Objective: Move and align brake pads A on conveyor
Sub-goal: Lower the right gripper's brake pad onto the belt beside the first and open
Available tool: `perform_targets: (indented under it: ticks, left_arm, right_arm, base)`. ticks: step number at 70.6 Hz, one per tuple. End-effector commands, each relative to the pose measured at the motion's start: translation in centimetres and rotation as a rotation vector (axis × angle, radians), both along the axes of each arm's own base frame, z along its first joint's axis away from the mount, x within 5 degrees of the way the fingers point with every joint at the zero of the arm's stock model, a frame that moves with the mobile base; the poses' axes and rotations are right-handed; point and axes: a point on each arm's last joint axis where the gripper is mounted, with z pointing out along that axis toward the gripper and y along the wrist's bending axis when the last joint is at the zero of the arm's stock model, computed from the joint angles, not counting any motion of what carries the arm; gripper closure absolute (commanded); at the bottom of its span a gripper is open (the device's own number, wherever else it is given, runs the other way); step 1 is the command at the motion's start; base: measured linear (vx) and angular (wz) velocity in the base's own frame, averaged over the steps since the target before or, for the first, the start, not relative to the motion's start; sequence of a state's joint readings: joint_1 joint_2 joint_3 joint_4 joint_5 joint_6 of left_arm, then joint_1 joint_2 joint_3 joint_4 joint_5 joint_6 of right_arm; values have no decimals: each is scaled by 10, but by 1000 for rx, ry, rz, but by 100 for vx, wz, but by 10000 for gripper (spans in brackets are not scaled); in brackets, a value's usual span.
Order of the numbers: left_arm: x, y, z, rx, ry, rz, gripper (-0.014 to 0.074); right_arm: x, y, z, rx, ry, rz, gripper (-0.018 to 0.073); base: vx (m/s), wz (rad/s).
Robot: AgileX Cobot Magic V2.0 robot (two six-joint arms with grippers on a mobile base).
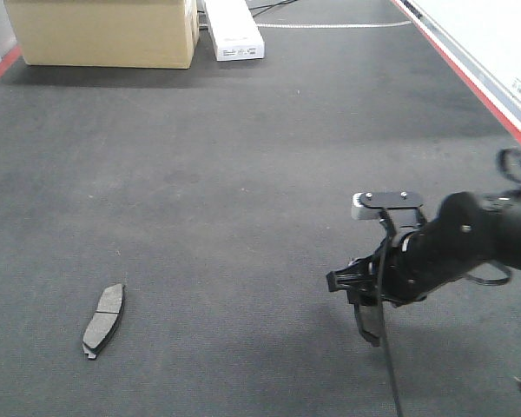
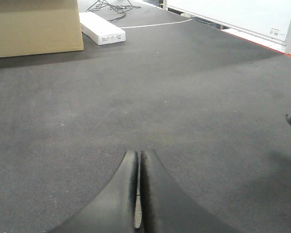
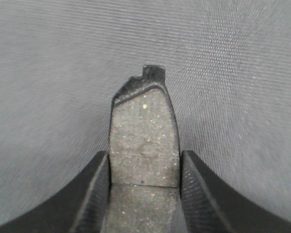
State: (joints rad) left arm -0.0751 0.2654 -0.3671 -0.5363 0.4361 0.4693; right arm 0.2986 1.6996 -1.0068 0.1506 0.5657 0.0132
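One grey-brown brake pad [image 1: 104, 320] lies flat on the dark conveyor [image 1: 243, 174] at the front left, apart from both arms. A second brake pad [image 3: 143, 131] sits between the fingers of my right gripper [image 3: 144, 162], which is shut on its long sides near the middle groove. Its dark backing tab points toward the camera. In the front view the right gripper [image 1: 365, 306] is at the front right, low over the belt; whether the pad touches the belt I cannot tell. My left gripper [image 2: 137, 154] is shut with nothing in it, above bare belt.
A cardboard box [image 1: 104, 30] and a white carton [image 1: 234, 33] stand at the belt's far end. A red edge strip [image 1: 469, 82] runs along the right side, with a white wall beyond. A thin dark rod [image 1: 391, 373] hangs below the right arm.
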Motion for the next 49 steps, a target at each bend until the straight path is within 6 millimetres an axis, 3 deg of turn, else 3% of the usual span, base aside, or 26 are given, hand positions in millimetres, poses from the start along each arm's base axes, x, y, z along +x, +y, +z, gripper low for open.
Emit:
perform_targets:
  ticks: [1, 17, 29, 49]
  left_arm:
    - [1, 2, 14, -29, -74, 23, 603]
    - [1, 2, 14, -29, -74, 23, 603]
    - [1, 2, 14, -29, -74, 23, 603]
    - [1, 2, 14, -29, -74, 23, 603]
  right_arm:
    - [14, 4, 13, 27, -86, -12, 449]
    - [24, 7, -7, 21, -58, -20, 438]
    - [25, 7, -12, 19, -54, -22, 404]
    - [26, 7, -12, 21, -66, -23, 204]
  base:
    - [0, 0]
    - [0, 0]
    - [0, 0]
    - [0, 0]
